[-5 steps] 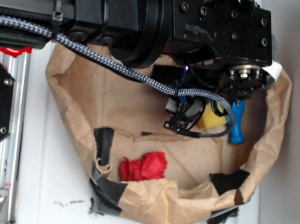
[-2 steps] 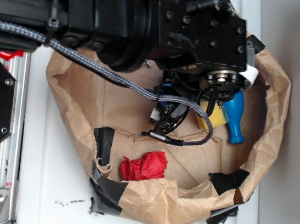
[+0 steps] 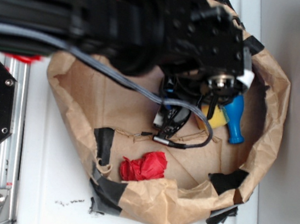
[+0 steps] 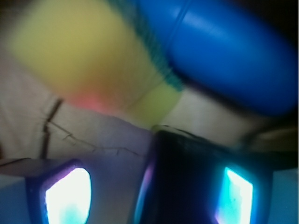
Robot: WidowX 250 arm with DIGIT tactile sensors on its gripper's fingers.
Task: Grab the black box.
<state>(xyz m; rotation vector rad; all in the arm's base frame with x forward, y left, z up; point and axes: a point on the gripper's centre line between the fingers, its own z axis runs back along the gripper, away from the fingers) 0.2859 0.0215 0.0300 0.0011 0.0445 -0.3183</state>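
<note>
In the wrist view the black box (image 4: pixel 187 182) is a glossy dark block standing between my two glowing finger pads. It sits close to the right pad (image 4: pixel 238 193), and a gap of brown paper separates it from the left pad (image 4: pixel 67 196). My gripper (image 4: pixel 152 191) is open around the box. In the exterior view the arm covers the box, and the gripper (image 3: pixel 169 119) hangs low inside the paper basin, its jaws hard to make out.
A yellow sponge (image 4: pixel 93 56) (image 3: pixel 219 119) and a blue bowling-pin toy (image 4: pixel 224 51) (image 3: pixel 236 119) lie just beyond the box. A red crumpled piece (image 3: pixel 143 165) lies near the front wall of the brown paper basin (image 3: pixel 78 108), which is patched with black tape (image 3: pixel 104 139).
The arm has shifted left and lower into the basin, uncovering more of the blue toy and the sponge. The arm is blurred now.
</note>
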